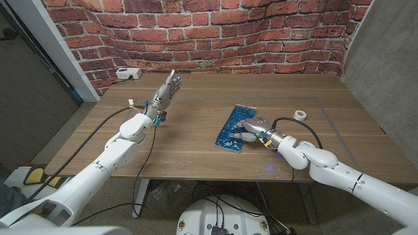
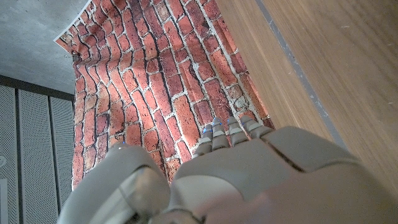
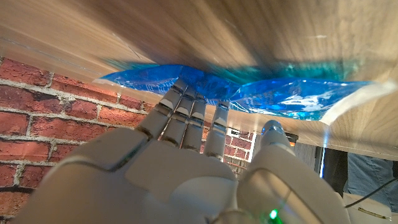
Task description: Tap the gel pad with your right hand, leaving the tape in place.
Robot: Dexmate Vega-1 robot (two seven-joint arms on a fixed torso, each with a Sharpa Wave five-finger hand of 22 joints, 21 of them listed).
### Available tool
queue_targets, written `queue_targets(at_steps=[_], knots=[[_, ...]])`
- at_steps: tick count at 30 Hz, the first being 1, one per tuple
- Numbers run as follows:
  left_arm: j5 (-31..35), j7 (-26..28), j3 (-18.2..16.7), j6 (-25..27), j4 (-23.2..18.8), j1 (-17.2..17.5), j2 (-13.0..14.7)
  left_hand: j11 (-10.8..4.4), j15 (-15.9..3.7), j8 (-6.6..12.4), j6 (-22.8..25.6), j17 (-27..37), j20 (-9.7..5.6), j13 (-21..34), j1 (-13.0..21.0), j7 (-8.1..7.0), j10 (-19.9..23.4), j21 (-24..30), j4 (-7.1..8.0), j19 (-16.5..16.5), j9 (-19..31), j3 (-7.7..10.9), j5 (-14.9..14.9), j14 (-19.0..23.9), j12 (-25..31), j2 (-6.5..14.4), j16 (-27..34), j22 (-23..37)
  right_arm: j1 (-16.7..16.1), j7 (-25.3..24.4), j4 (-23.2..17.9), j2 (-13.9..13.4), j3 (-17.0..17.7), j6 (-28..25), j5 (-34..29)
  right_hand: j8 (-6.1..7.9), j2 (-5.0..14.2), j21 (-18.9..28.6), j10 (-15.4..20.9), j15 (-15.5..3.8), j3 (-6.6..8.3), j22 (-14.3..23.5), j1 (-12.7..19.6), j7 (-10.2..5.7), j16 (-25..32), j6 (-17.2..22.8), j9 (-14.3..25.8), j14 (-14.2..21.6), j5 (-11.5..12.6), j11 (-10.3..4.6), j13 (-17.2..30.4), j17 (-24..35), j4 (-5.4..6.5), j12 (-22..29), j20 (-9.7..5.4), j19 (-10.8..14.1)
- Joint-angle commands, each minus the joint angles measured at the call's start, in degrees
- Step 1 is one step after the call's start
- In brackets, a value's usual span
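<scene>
Gel pad x1 under right hand – fingers together; tape x1 apart.

Looks like a robot test lab / demo rig, not a home. Wooden table w/ metal legs stands on grey carpet, thin taped or drawn lines run near its far and right edges. Behind the far edge hangs a printed brick-wall backdrop: it bows and wrinkles like a sheet, and the left wrist view shows its edge ending against a plain grey wall w/ perforated panels. White power strip sits at the table's far left corner. Loose black cables trail under the near edge. Grey partition closes off the right side.
</scene>
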Motion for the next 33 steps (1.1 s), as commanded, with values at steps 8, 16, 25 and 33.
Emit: queue_targets(at_steps=[8,16,25,33], knots=[[0.18,0.22,-0.17,0.28,-0.66,-0.08,0.30,-0.10,-0.18,-0.09,0.24,0.15,0.36,0.22,0.69,0.20,0.04,0.05,-0.01,-0.13,0.09,-0.35,-0.29,0.18,-0.23,-0.01,0.09,0.16,-0.47,-1.88,-1.33,-0.33,1.46,0.53,-0.31,-0.27,0.19,0.02,0.31,-0.44,0.39,-0.02,-0.27,0.08,-0.25,0.09,0.21,0.72,-0.08,-0.11,0.14,0.23,0.08,-0.23,-1.26,0.33],[0.35,0.56,-0.41,0.79,-1.12,-0.41,0.67,-0.10,-0.19,-0.09,0.28,0.15,0.35,0.22,0.71,0.22,0.13,0.06,0.00,-0.15,0.09,-0.44,-0.29,0.20,-0.20,0.04,0.10,0.16,-1.21,-2.67,-1.01,0.14,3.06,1.81,3.99,-0.41,0.20,-0.08,0.38,-0.41,0.45,-0.01,-0.26,0.17,-0.28,-0.03,0.22,0.83,-0.07,-0.11,0.15,0.23,0.06,-0.29,-1.28,0.42],[0.21,0.41,-0.44,1.14,-0.92,-0.66,0.74,-0.14,-0.17,-0.08,0.35,0.15,0.37,0.22,0.73,0.17,0.22,0.08,0.01,-0.15,0.09,-0.53,-0.29,0.20,-0.18,0.08,0.09,0.16,-1.99,-5.37,-1.08,0.64,4.21,2.43,5.35,-1.35,0.21,-0.23,0.64,-0.49,0.59,0.00,-0.12,0.48,-0.28,-2.26,0.22,1.20,-0.08,-0.30,0.15,0.21,-0.06,-0.35,-1.27,0.64],[0.14,0.14,-0.68,0.68,-0.72,-0.95,0.80,-0.13,-0.24,0.01,0.63,0.15,0.40,0.22,0.76,0.08,0.16,0.08,0.01,-0.17,0.09,-0.62,-0.29,0.18,-0.21,0.11,0.08,0.16,-3.13,-7.37,-2.16,0.96,5.39,1.78,6.13,-2.35,0.13,-0.38,0.98,-0.57,0.72,0.01,0.01,0.10,-0.29,-5.93,0.20,1.66,-0.09,-0.78,0.15,0.20,-0.18,-0.44,-1.35,1.05]])
